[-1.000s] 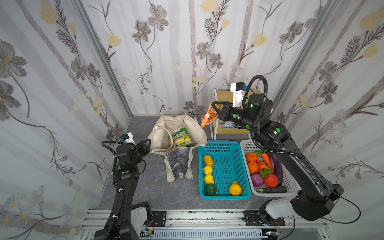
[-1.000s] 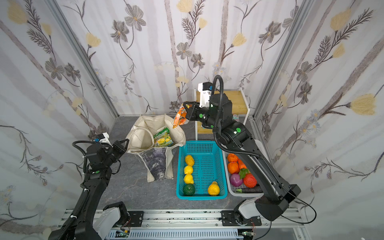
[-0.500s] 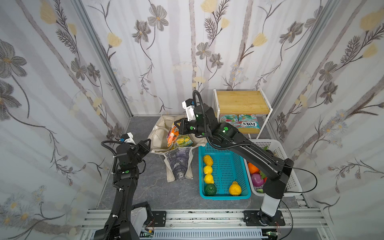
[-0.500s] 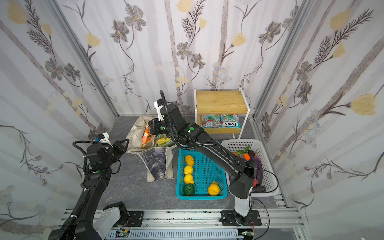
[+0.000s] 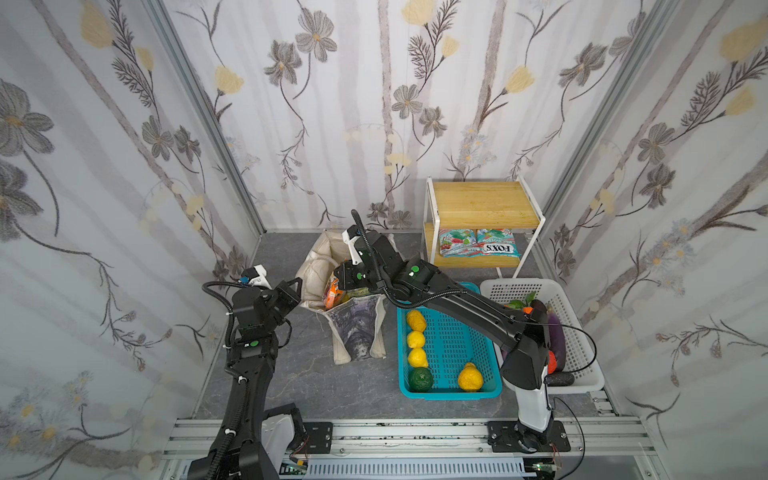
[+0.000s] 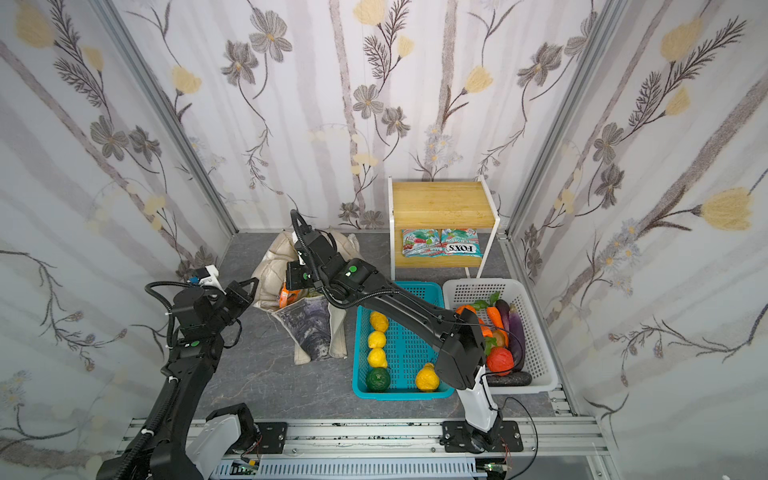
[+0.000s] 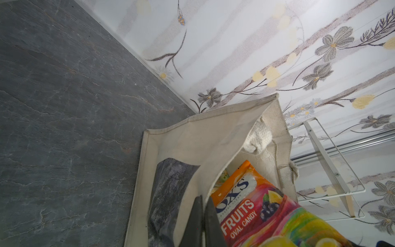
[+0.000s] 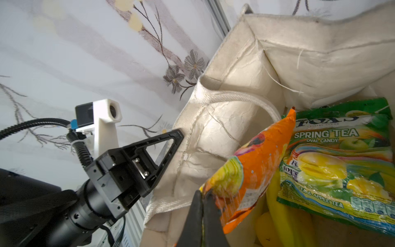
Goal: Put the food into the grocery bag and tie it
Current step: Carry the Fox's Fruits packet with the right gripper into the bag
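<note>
two pinches: left claw (image 7: 204, 200) on cream canvas bag (image 7: 192, 139), right claw (image 8: 202, 194) on glossy orange packet (image 8: 256, 160).

Candy packet (image 8: 333, 154) in grocery bag (image 8: 224, 128)

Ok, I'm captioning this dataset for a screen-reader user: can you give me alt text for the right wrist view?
The right gripper, shut, pinches an orange FOX'S candy packet in the mouth of the open cream canvas tote, where a green FOX'S Spring Tea packet lies on yellow bananas. The left gripper, shut, grips the tote's rim.
</note>
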{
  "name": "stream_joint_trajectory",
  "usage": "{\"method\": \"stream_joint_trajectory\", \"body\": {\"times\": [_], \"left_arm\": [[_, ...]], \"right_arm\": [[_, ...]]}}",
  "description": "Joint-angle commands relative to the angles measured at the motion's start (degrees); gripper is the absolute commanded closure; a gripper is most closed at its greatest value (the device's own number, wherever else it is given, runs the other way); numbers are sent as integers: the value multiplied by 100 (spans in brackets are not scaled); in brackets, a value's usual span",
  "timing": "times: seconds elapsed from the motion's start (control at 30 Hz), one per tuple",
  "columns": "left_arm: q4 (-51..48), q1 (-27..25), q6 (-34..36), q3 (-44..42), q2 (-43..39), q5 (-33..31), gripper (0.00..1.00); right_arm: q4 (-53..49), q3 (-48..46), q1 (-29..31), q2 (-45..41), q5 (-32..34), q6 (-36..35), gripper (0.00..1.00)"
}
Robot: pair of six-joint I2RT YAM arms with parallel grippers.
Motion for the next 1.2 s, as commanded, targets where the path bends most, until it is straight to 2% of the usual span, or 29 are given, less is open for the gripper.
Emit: {"method": "stream_joint_trajectory", "body": {"times": [0.0,0.33,0.53,0.57,0.7,0.77,0.87,0.97,1.17], "left_arm": [[157,1,-49,-17,7,90,100],[161,1,-49,-38,-15,93,100],[161,2,-49,-30,-23,90,100],[161,2,-50,-33,-23,90,100],[167,10,-58,-35,-15,90,100],[162,10,-58,-31,-15,90,100],[166,10,-49,-34,-15,90,100],[170,10,-58,-32,-15,81,100],[170,19,-57,-33,-6,81,100]], "right_arm": [[-194,-233,36,-128,452,-135,100],[-582,-801,38,-412,1225,-259,100],[-1055,-937,75,-496,2137,-428,100],[-1089,-986,71,-505,2194,-462,97],[-1208,-1008,71,-540,2195,-493,68],[-1235,-1024,92,-643,2351,-464,64],[-1114,-1196,209,-995,3015,-390,37],[-871,-1506,205,-1444,3244,-271,14],[-194,-2455,-109,-2234,2833,62,11]]}}
